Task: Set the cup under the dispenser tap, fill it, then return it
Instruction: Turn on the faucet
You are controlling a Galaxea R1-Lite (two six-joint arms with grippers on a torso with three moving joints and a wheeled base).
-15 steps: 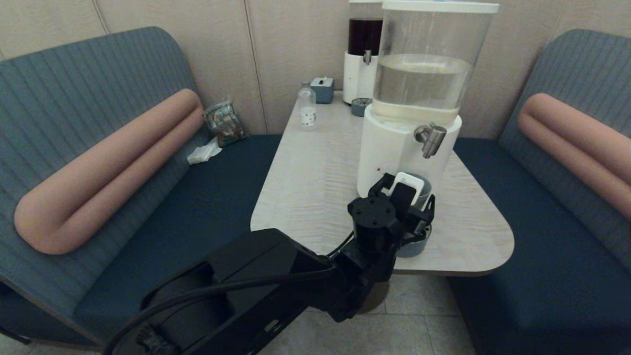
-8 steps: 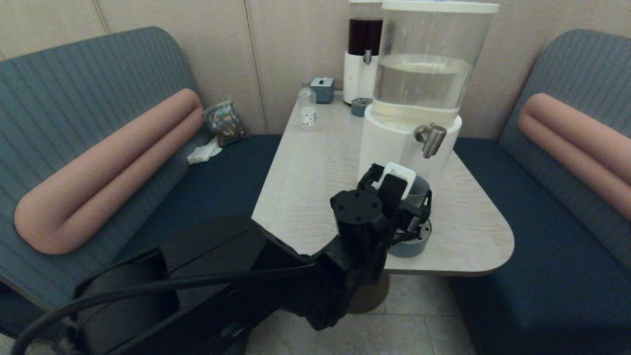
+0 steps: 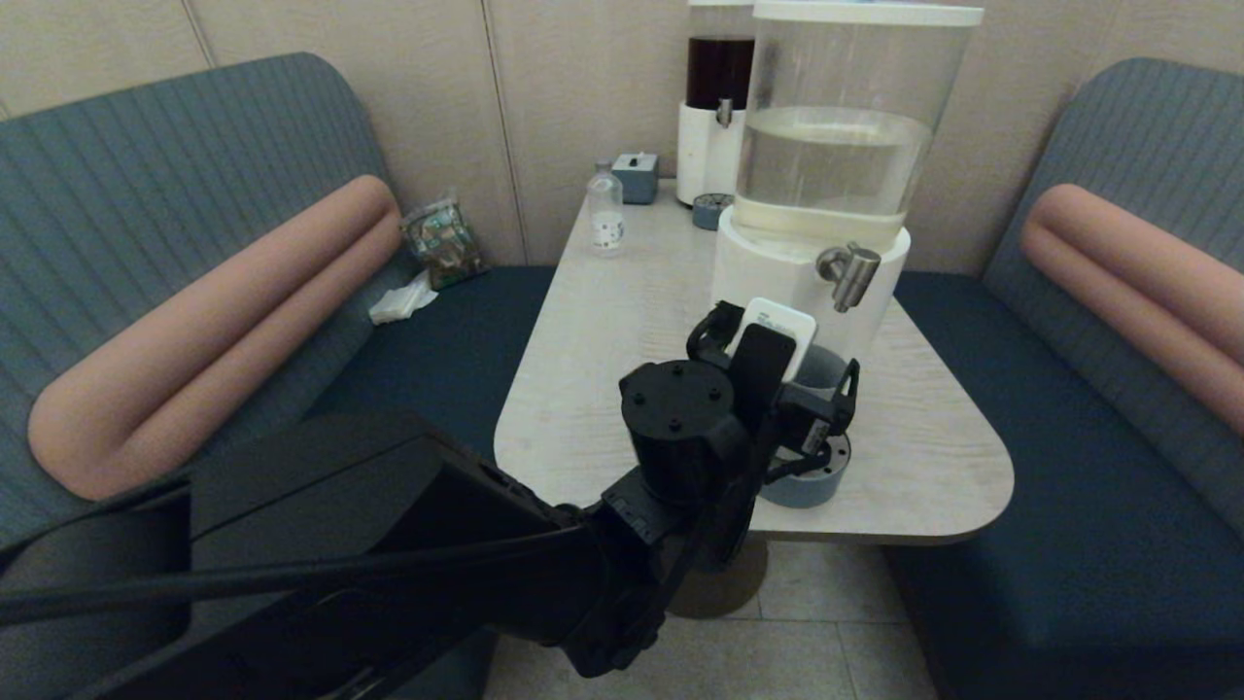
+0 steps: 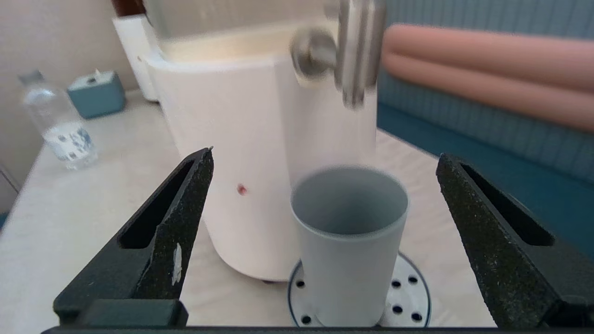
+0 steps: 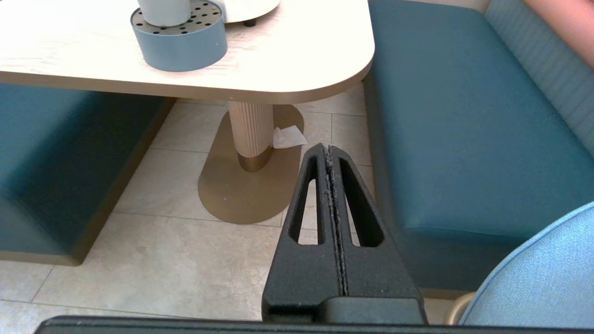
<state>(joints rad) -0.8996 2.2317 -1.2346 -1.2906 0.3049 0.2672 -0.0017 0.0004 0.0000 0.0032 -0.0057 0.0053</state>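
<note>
- Retreat under way: over the last second the left gripper [image 4: 325,241] has pulled back and risen from the cup [image 4: 349,241], and the arm now fills more of the head view.
- Jaws spread wide, nothing between them. The cup stands free, clear of both fingers.
- Cup sits upright on the perforated tray [image 4: 408,297], just in front of the dispenser's white base [image 4: 232,162], with the dispenser tap [image 4: 355,51] right above its mouth.
- My read: placing is done, and the release says filling comes next. The tap itself looks untouched so far.
- Right gripper [image 5: 330,157] is parked low beside the table [image 5: 278,69], fingers pressed together, holding nothing.
- Hard to see: in the head view the left wrist covers most of the cup and tray, so only a sliver of rim [image 3: 821,362] shows.
- Tap is smeared in the wrist view, with its top cut off by the frame.
- Inside of the cup looks dry, though I can't see right down to the bottom.
</note>
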